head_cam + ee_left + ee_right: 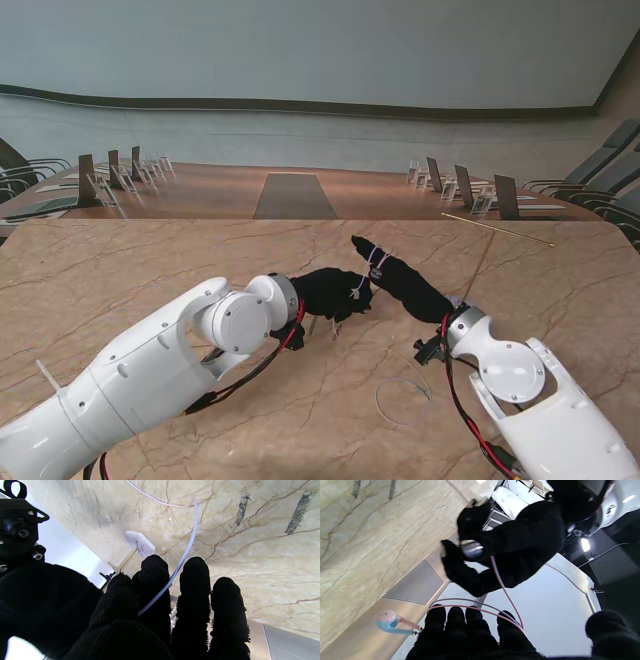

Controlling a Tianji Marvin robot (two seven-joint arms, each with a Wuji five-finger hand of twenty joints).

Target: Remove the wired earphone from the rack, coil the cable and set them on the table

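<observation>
My two black-gloved robot hands meet over the middle of a marble table [120, 270], above its top. My left robot hand [330, 292] reaches in from the left, and my right robot hand [400, 278] stretches toward it from the right, fingertips nearly touching.

The earphone cable [183, 555] is strung between them. In the left wrist view, the pale cable runs between my left fingers [153, 580], which are pressed together and pinching it, then curves away across the table. In the right wrist view, the cable loops over the backs of my right fingers [456, 620], which are open with it draped across them, so this robot hand is carrying the wire. A pink and blue earbud [387, 622] dangles beside those fingers.

From the stand view, a thin loop of cable lies on the table nearer to me than the hands, just left of my right wrist [500, 365].
</observation>
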